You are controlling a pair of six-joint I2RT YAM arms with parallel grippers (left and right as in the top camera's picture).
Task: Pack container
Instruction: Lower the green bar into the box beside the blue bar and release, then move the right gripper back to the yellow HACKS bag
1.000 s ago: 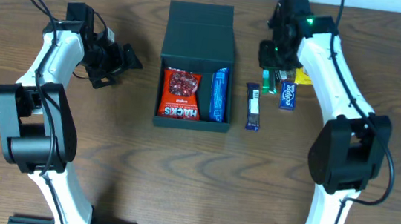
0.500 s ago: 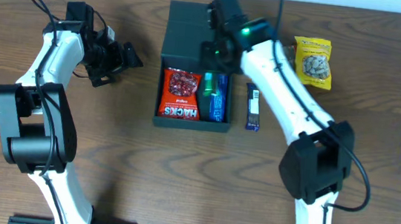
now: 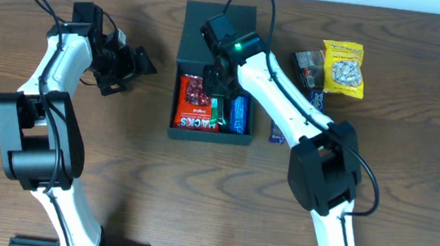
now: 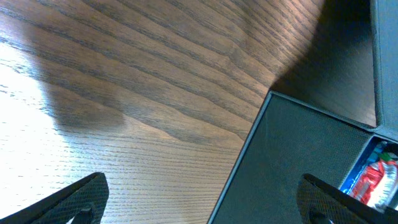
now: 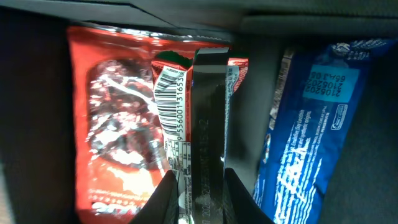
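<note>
Packing partway done
Red packet (image 3: 196,104), blue bar (image 3: 241,114) in the container (image 3: 192,34); right gripper (image 5: 207,186) pinches a slim packet (image 5: 208,118) above, left gripper (image 3: 138,64) gapes empty; yellow bag (image 3: 343,68) left out

I see my right gripper (image 5: 202,186) clamped on a thin barcoded packet (image 5: 173,106) over the red snack packet (image 5: 115,124). A blue packet (image 5: 311,130) lies right of the red one, inside the dark container (image 5: 31,93).
</note>
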